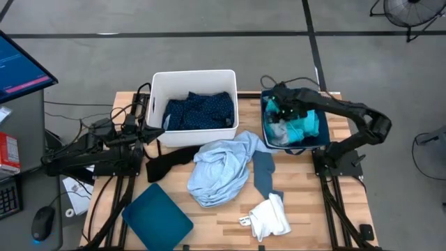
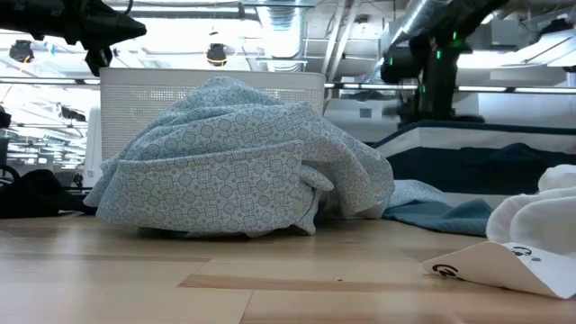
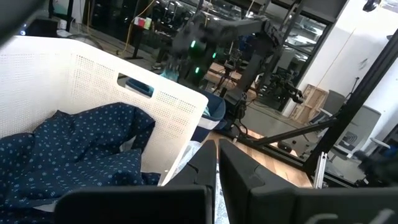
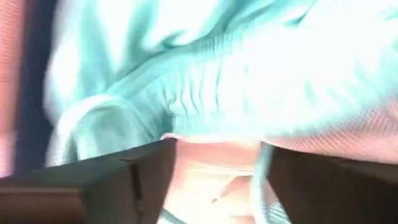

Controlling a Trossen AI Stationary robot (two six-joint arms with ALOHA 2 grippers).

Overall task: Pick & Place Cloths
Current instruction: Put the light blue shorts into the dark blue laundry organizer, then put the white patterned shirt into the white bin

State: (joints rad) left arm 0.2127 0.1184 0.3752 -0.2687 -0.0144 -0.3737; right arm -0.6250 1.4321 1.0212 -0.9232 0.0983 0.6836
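Note:
A white bin [image 1: 157,87] at the table's far side holds a navy dotted cloth [image 1: 201,111]. To its right, a blue tub [image 1: 326,129] holds turquoise and aqua cloths [image 1: 301,127]. On the table lie a pale blue cloth [image 1: 223,167], a black cloth [image 1: 167,162], a slate-grey cloth [image 1: 263,171] and a white cloth [image 1: 270,216]. My right gripper [image 1: 277,115] is open, low over the tub's far left part, with aqua cloth [image 4: 249,81] filling its wrist view. My left gripper [image 1: 153,134] is shut and hangs beside the bin's left near corner. My right gripper [image 4: 217,149] points down into the tub with its open fingers spread on either side of a fold of the aqua cloth [image 4: 205,106]. Whether the fingers touch the cloth, I cannot tell.
A dark teal square piece [image 1: 158,216] lies flat at the table's near left. A paper tag [image 2: 504,261] sticks out by the white cloth. Cables run along the left edge. Bare wood shows along the near edge and the near right corner.

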